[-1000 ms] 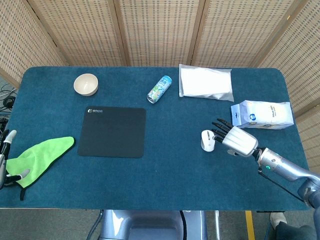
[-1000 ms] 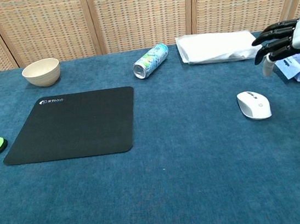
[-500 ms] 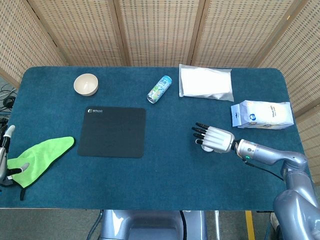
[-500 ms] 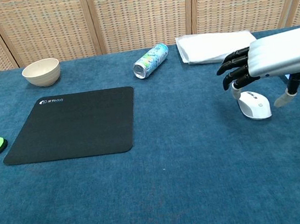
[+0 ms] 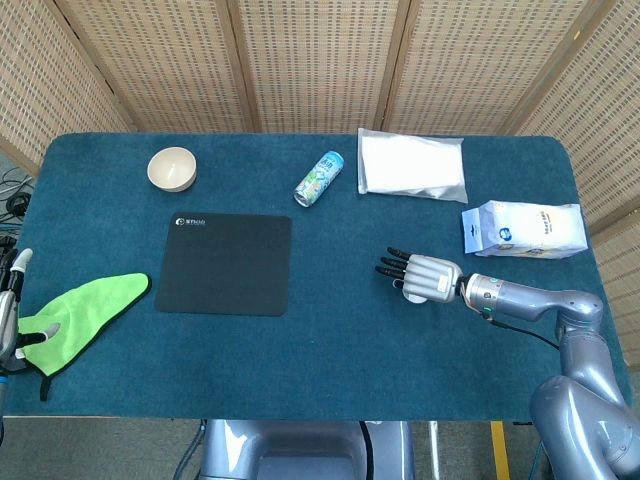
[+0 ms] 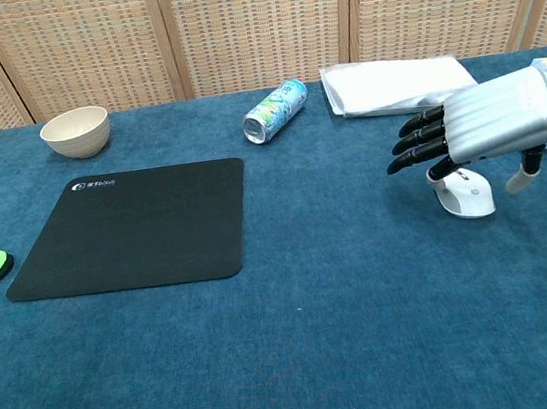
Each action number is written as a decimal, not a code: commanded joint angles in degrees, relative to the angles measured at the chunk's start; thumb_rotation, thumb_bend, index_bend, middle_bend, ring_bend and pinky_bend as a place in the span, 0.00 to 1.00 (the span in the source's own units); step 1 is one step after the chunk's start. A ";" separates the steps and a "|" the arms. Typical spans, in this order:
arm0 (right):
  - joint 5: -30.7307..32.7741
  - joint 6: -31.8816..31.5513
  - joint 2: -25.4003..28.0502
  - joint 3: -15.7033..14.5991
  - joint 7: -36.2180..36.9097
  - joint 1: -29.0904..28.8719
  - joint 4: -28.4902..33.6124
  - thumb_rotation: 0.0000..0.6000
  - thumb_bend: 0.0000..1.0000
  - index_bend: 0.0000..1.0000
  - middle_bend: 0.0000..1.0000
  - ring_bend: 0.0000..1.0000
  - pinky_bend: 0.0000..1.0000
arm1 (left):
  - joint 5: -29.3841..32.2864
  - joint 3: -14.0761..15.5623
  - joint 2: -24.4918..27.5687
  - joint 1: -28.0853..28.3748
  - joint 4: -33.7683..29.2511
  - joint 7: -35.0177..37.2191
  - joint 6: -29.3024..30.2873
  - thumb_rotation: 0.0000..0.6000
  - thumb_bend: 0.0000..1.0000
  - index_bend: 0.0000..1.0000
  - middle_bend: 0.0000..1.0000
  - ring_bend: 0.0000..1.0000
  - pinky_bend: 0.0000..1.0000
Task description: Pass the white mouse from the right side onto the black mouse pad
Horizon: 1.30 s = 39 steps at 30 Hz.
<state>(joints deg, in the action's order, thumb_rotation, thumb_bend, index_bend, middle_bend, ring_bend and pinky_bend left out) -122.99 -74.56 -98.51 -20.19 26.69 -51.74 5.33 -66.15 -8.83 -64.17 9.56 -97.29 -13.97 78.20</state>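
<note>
The table is covered in blue cloth. Lying directly on it:
- bowl, upper left
- black mouse pad, left of centre
- green cloth, lower left edge
- can on its side, upper centre
- clear bag, upper right
- white pouch, right
- white mouse, right of centre

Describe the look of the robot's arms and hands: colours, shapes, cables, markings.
The right hand has a ribbed silver-grey back, black fingers and a pale thumb. Its arm is glossy silver-grey tube with a small green light at the wrist and a thin black cable alongside. The left hand, at the head view's edge, shows pale grey fingers with dark segments.
</note>
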 commanded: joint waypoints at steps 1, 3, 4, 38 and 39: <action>0.16 0.96 -0.23 -0.79 -0.28 -0.14 -0.11 1.00 0.15 0.34 0.04 0.00 0.06 | 0.24 0.00 -0.13 0.23 0.24 -0.07 -0.32 1.00 0.04 0.00 0.00 0.00 0.00; 0.23 1.53 -0.44 -1.25 -0.26 -0.29 -0.19 1.00 0.16 0.34 0.05 0.00 0.06 | 0.36 -0.01 -0.20 0.31 0.36 -0.12 -0.38 1.00 0.04 0.00 0.00 0.00 0.00; 0.29 1.94 -0.56 -1.53 -0.16 -0.36 -0.25 1.00 0.16 0.34 0.05 0.00 0.06 | 0.46 -0.04 -0.25 0.35 0.42 -0.14 -0.38 1.00 0.04 0.00 0.00 0.00 0.00; 4.96 -8.28 -1.93 -2.19 -1.80 -4.52 0.90 1.00 0.80 0.48 0.41 0.28 0.36 | 1.79 0.37 -0.27 1.70 0.42 -0.26 -2.37 1.00 0.04 0.00 0.00 0.00 0.00; 5.19 -8.21 -2.35 -2.00 -1.84 -5.14 1.25 1.00 0.80 0.48 0.41 0.28 0.36 | 1.77 0.45 -0.20 1.80 0.26 -0.12 -2.68 1.00 0.04 0.00 0.00 0.00 0.00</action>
<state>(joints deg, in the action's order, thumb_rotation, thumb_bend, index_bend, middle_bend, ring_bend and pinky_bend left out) -118.26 -82.69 -100.35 -22.56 24.81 -56.20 6.04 -64.35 -8.52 -64.44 11.23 -96.89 -14.18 75.79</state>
